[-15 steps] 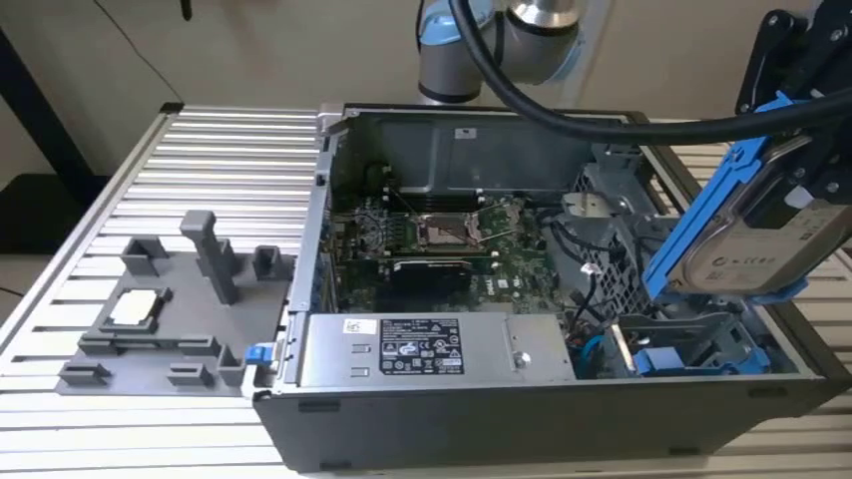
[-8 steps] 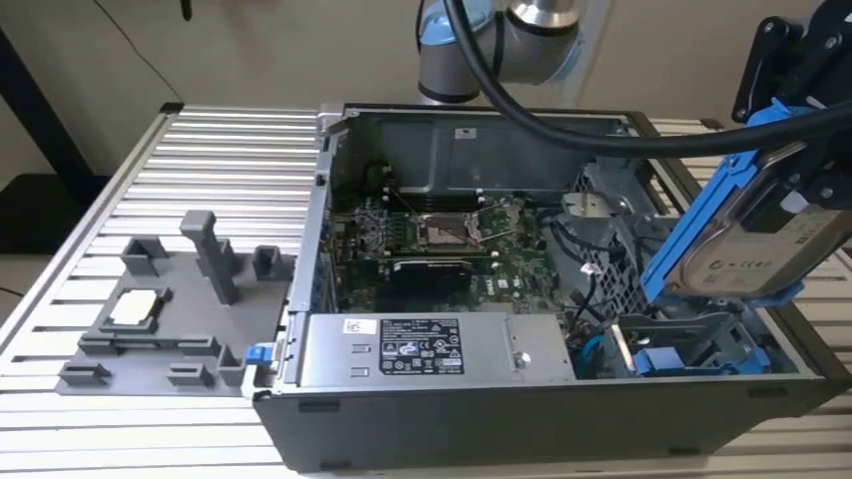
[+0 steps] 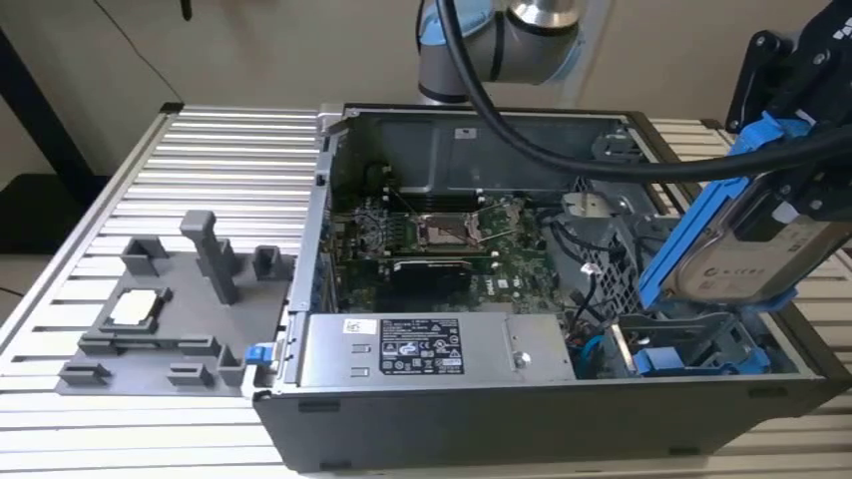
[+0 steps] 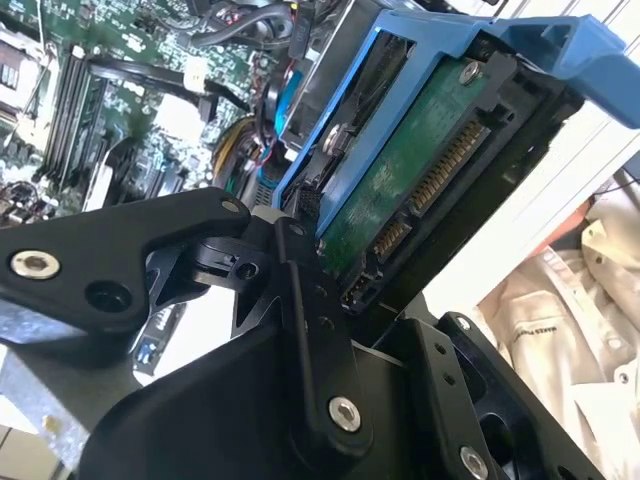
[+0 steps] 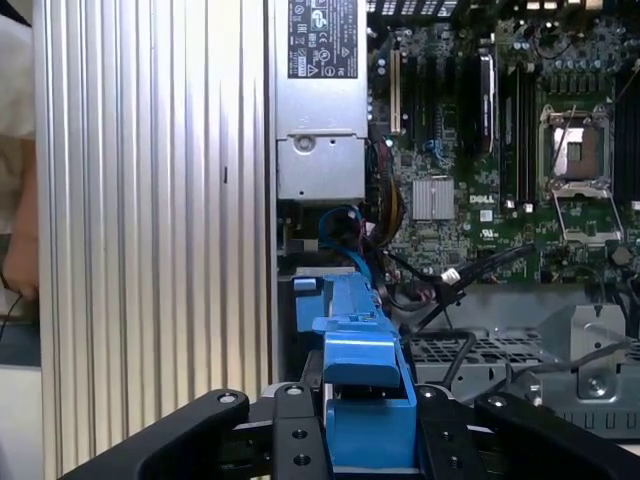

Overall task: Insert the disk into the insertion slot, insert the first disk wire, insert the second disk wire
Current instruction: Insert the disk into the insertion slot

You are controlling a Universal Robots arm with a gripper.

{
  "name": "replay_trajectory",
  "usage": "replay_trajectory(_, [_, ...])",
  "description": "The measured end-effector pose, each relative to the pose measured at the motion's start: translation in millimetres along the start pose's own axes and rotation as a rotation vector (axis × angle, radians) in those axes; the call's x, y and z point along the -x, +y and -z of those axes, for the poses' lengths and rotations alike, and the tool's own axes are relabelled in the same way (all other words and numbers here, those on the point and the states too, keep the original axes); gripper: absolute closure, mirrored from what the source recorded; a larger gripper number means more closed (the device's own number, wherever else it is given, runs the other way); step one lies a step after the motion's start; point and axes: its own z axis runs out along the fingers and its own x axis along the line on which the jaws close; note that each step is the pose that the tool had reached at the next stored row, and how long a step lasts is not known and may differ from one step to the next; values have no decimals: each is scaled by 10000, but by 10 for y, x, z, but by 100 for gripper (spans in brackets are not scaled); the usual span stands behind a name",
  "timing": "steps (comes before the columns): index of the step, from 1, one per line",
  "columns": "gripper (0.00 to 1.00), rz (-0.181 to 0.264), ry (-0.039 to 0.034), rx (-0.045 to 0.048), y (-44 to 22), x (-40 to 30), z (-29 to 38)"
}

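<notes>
Gripper (image 3: 796, 190) clamped on the disk (image 3: 745, 249). The disk hangs below the jaws in its blue carrier, long axis steeply tilted, lower end leading. Insertion slot (image 3: 685, 344) sits just beneath that lower end, near, not yet entered. Power-supply box (image 3: 413, 349) lies left of the slot in the exterior view.

Arm (image 3: 500, 45) stands at the back in the exterior view, wrist swung over to that view's right, gripper (image 3: 799, 195) angled downward, its black fingers (image 5: 293, 440) clamped on both sides of the disk (image 3: 745, 249), held tilted.
</notes>
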Motion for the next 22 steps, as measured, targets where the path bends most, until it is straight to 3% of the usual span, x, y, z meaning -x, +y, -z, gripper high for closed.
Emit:
replay_trajectory(14, [67, 40, 2, 7, -5, -4, -125])
replay_trajectory(22, [67, 279, 13, 80, -44, -9, -178])
